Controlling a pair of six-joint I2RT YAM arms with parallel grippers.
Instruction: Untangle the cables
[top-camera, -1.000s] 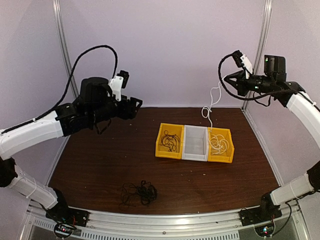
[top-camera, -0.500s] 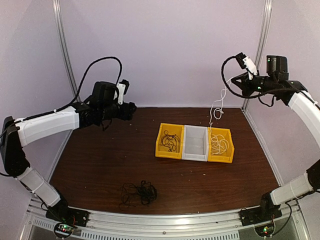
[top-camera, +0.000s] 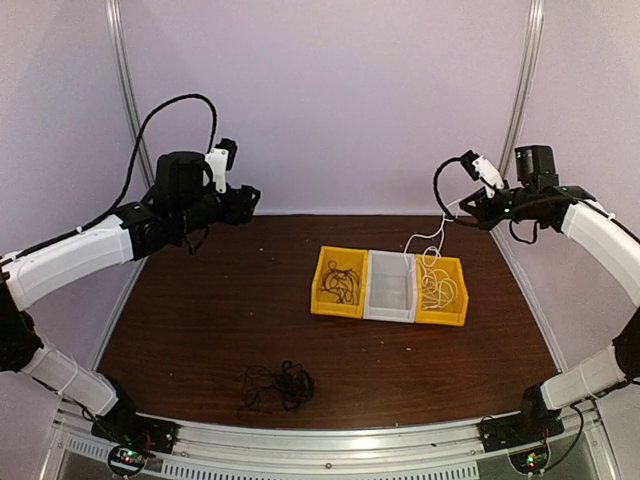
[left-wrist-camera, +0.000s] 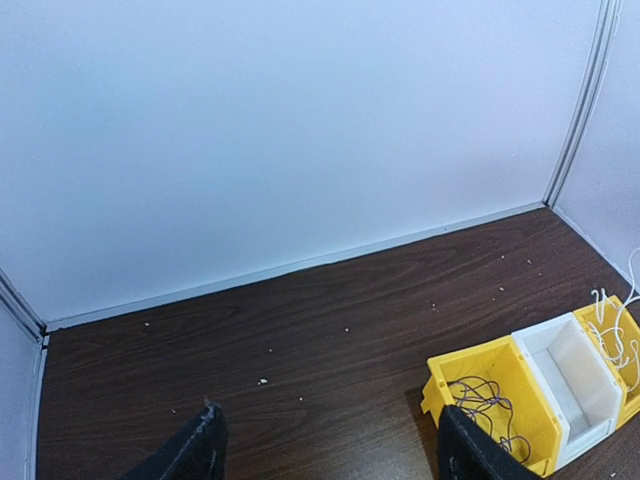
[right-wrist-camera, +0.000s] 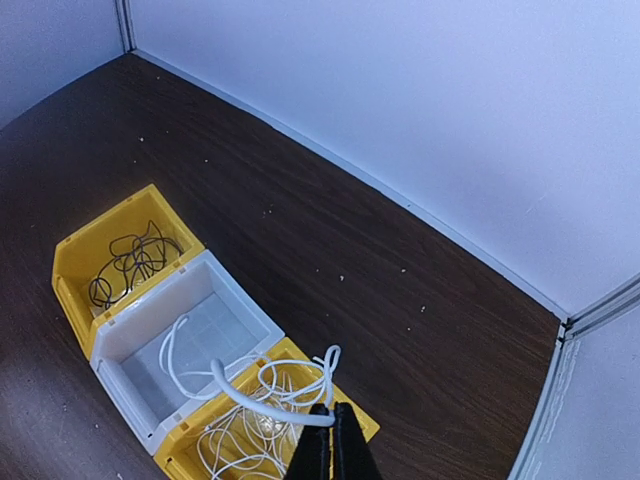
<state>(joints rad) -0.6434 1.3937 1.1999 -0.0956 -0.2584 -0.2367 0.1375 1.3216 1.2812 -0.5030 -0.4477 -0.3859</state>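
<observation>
One white cable (right-wrist-camera: 262, 402) pinched in your right gripper (right-wrist-camera: 331, 438), yellow bin (right-wrist-camera: 363, 423) just below; likely next: lower, release. Left gripper (left-wrist-camera: 330, 442) spread, empty.

Dark brown wood-grain table (top-camera: 200, 310) dotted with pale specks (left-wrist-camera: 262, 381), plain pale lilac back wall (top-camera: 330, 100) meeting its far edge along a light strip (left-wrist-camera: 300, 264), matching side walls (top-camera: 50, 120), slim metal post at the far left corner (top-camera: 127, 110), another at the far right corner (top-camera: 521, 90), ribbed aluminium rail (top-camera: 330, 442) along the near edge, soft even light.

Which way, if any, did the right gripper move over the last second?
Yes: the right gripper, shut on the thin white cable, has dropped closer to the right-hand yellow plastic bin.
</observation>
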